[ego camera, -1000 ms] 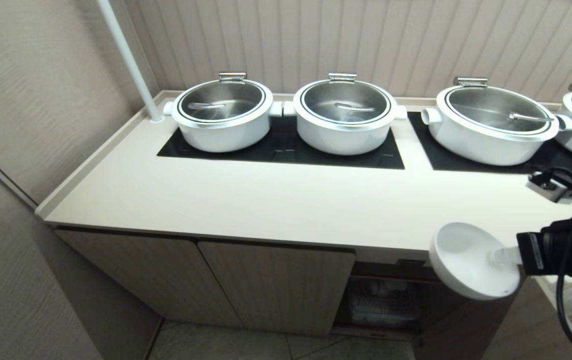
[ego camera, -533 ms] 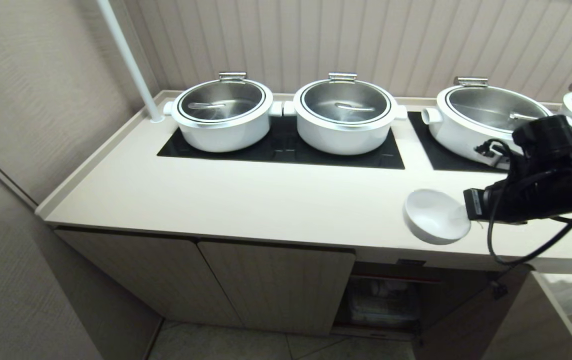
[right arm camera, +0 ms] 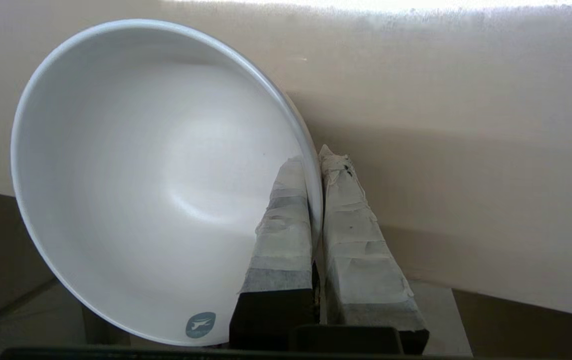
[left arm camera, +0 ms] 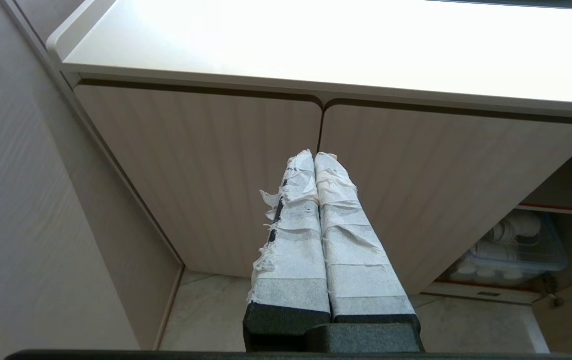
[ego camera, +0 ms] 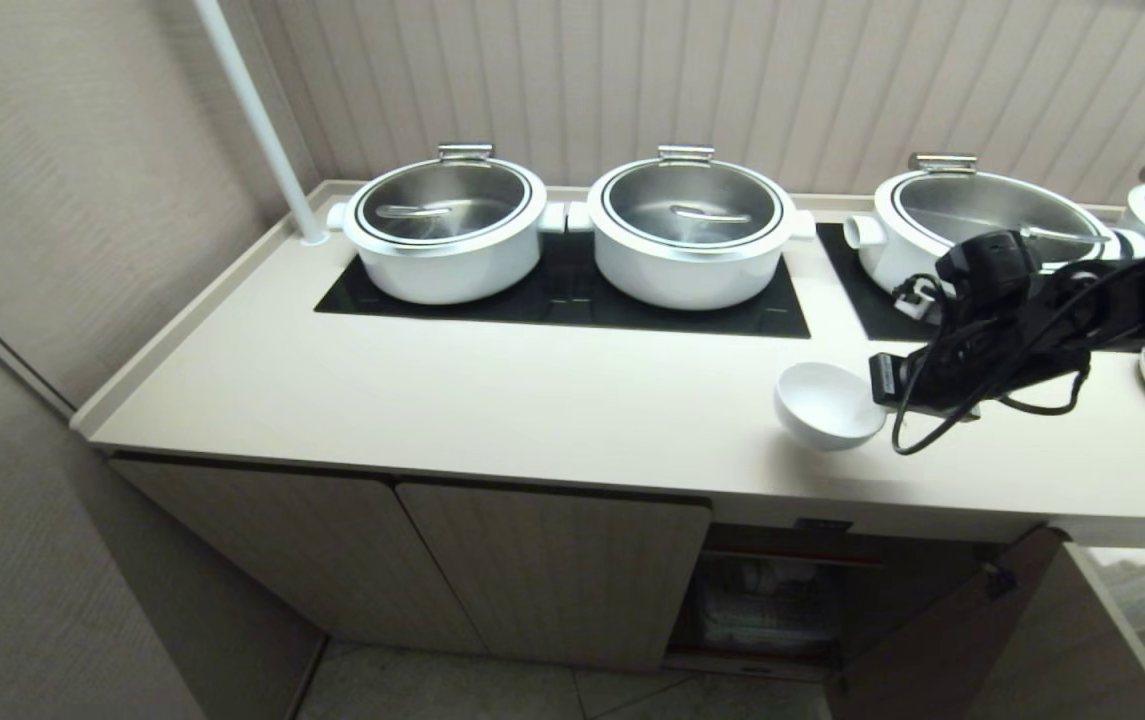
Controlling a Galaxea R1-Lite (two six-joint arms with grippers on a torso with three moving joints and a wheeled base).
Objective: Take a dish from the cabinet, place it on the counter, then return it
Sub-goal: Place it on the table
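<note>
The dish (ego camera: pixel 825 404), a small plain white bowl, is tilted just above the counter (ego camera: pixel 532 400) near its front edge, right of the middle. Whether it touches the counter I cannot tell. My right gripper (ego camera: pixel 872 398) reaches in from the right and is shut on the bowl's rim. In the right wrist view one taped finger lies inside the dish (right arm camera: pixel 156 180) and the other outside, with the gripper (right arm camera: pixel 315 161) pinching the wall. The cabinet (ego camera: pixel 552 570) stands below. My left gripper (left arm camera: pixel 315 157) is shut on nothing, low in front of the closed cabinet doors (left arm camera: pixel 206 170).
Large white pots with steel lids (ego camera: pixel 447 235) (ego camera: pixel 689 235) (ego camera: pixel 982 250) sit on black glass panels (ego camera: pixel 572 300) along the back. A white pole (ego camera: pixel 257 120) rises at the back left corner. The cabinet's right compartment (ego camera: pixel 772 600) is open, with a clear bin of white cups (left arm camera: pixel 515 245) inside.
My right arm has carried the dish down from in front of the cabinet's top edge, over the counter, and leftward and farther in. The left arm has not moved.
</note>
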